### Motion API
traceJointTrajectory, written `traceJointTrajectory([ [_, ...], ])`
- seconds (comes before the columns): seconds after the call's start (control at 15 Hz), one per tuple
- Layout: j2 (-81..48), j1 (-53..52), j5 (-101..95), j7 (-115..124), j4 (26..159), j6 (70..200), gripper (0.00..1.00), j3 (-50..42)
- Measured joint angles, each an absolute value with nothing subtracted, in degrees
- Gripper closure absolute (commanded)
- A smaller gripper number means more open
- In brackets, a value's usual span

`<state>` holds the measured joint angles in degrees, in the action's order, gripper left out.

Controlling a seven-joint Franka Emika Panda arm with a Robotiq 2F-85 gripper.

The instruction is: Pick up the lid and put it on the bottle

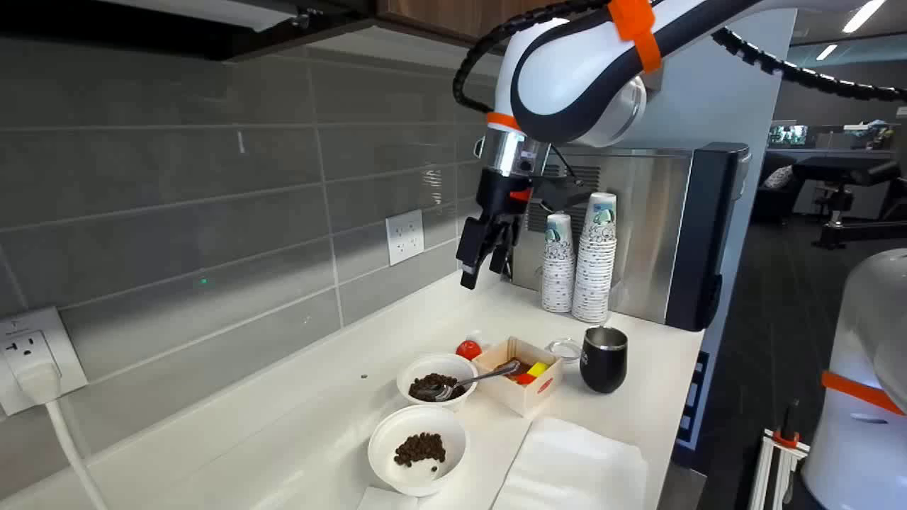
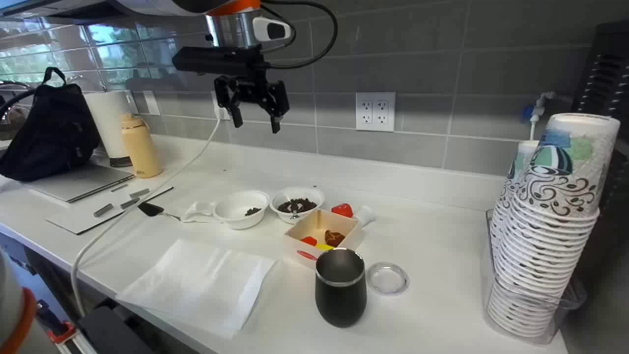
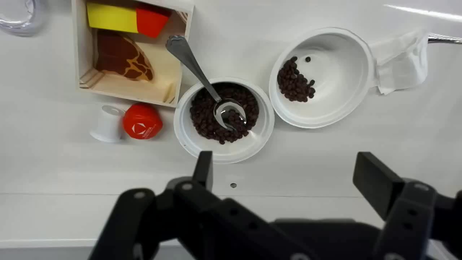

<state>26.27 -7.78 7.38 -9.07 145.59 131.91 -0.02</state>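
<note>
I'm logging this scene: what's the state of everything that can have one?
Claw, open, holding nothing
Black bottle, upright, uncovered
Lid, off, flat on counter
Fuller bowl, uncovered, spoon inside
Emptier bowl, uncovered, part-filled
Box, open, part-filled
Cups, stacked upside down
Yellow bottle, capped
Laptop, apparently shut
Plug, in outlet

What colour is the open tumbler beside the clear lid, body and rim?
The tumbler is black with a silver rim; it shows best in an exterior view.

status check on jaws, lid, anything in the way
Black gripper: jaws open, empty. Clear round plastic lid off, lying beside black rounded metal-rimmed tumbler. Pale wooden open-topped box close by, possible snag.
</note>
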Motion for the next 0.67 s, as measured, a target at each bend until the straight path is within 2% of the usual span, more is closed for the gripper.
traceJointTrajectory([
  [0.67,25.9,-6.0,6.5,-8.4,145.8,132.7,0.0,-0.1],
])
